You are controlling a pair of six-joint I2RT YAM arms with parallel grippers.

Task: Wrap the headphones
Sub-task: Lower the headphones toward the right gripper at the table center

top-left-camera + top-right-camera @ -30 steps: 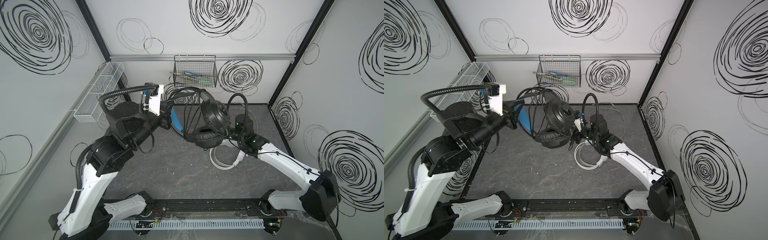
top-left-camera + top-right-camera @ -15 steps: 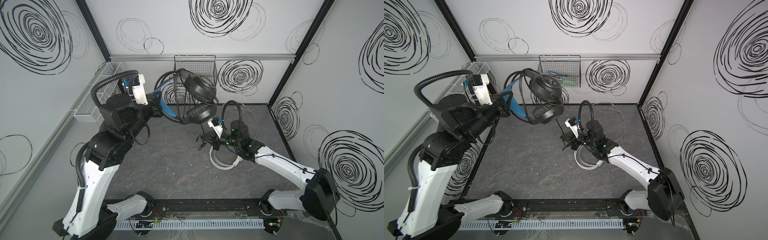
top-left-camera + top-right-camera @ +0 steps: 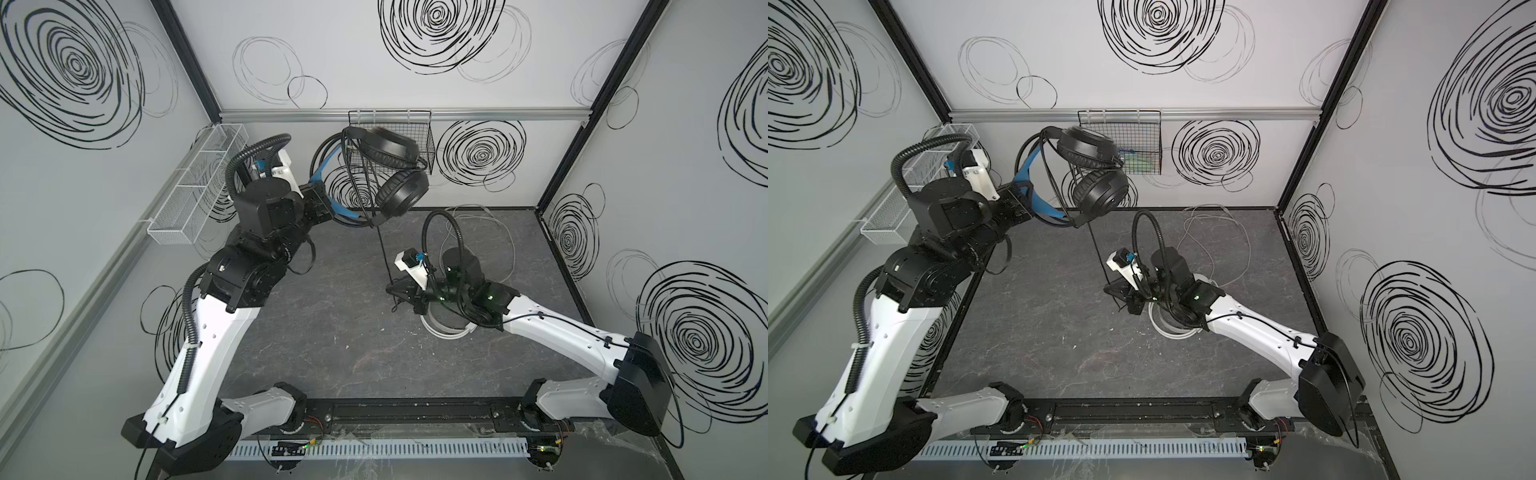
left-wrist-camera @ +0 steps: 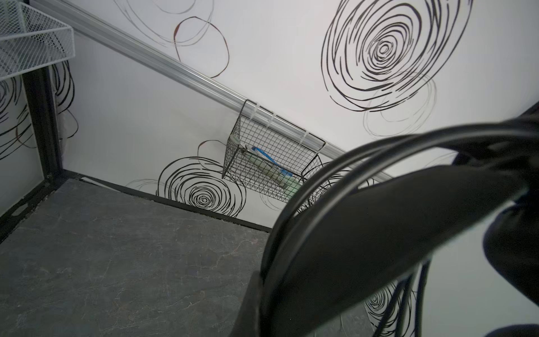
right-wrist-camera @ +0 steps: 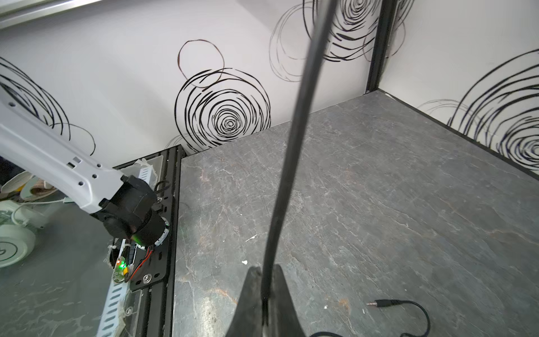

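My left gripper [image 3: 322, 199] [image 3: 1023, 193] is shut on the blue-lined headband of the black headphones [image 3: 395, 166] [image 3: 1092, 166], holding them high in front of the back wall. Their black cable [image 3: 382, 245] [image 3: 1098, 249] loops around the headband, and one strand runs taut down to my right gripper [image 3: 390, 287] [image 3: 1109, 289]. In the right wrist view that gripper [image 5: 264, 272] is shut on the cable [image 5: 291, 146], and the plug [image 5: 379, 303] lies on the floor. The white headphones [image 3: 444, 328] [image 3: 1173, 326] lie mostly hidden under my right arm.
A black wire basket [image 3: 415, 124] [image 3: 1142, 129] hangs on the back wall right behind the raised headset. A white mesh tray [image 3: 195, 183] [image 3: 905, 195] is fixed to the left wall. Loose white cable [image 3: 498, 220] [image 3: 1225, 220] sprawls at the back right.
The left arm has moved the black headphones back toward the basket. The right gripper dropped away from the ear cups, closed on the cable, and the strand is now taut.
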